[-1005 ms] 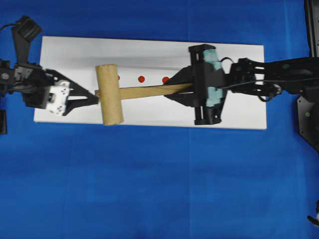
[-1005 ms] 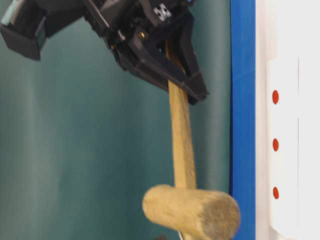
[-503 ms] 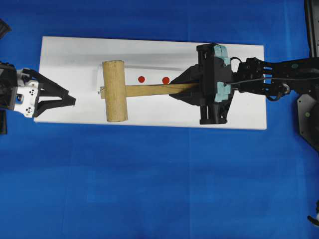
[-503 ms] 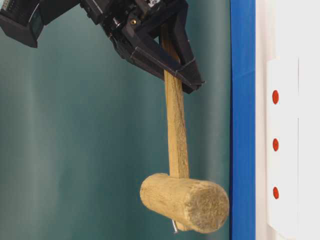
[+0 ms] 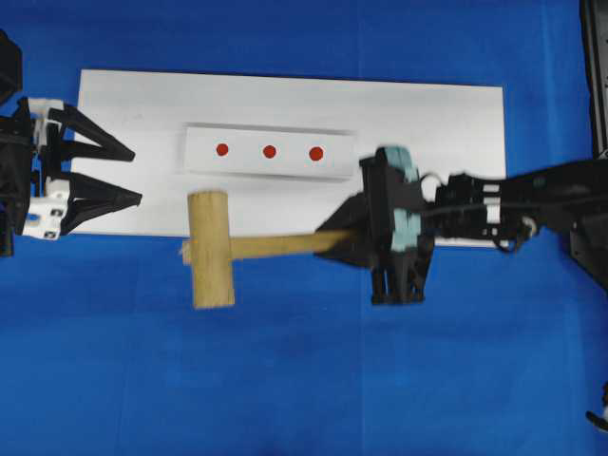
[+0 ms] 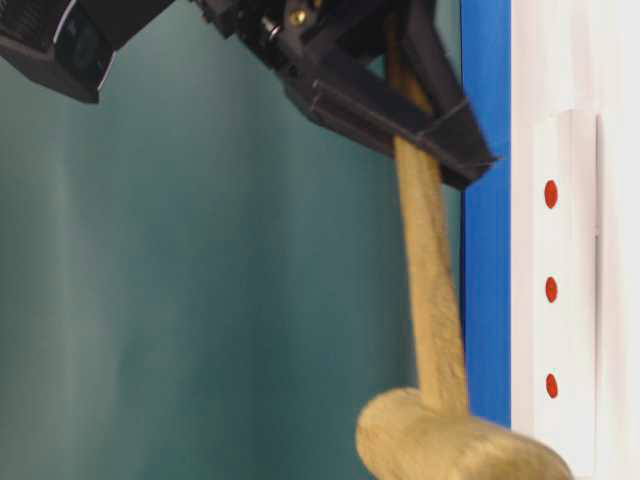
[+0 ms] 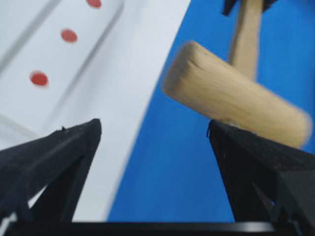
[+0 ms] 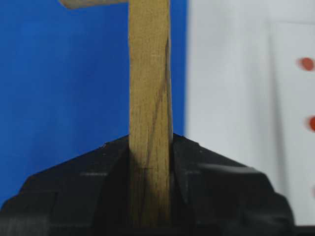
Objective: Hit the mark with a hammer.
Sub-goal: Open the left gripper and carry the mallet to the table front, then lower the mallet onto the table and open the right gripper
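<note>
Right gripper point(image 5: 334, 239) clamps hammer point(image 5: 211, 249) handle, head w/ left of it.

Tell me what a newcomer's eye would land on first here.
The hammer, a pale wooden mallet, hangs across the white board's near edge, its handle clamped in the right gripper. Three red dots line a strip on the board, and the left gripper gapes at its left end.

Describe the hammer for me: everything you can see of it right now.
The hammer is a light wooden mallet: a thick cylindrical head with rough, fibrous end faces and a long, thin, flat handle with visible grain. The right gripper is shut on the handle near its far end. In the overhead view the head lies across the white board's near edge, clear of the three red dots.
</note>
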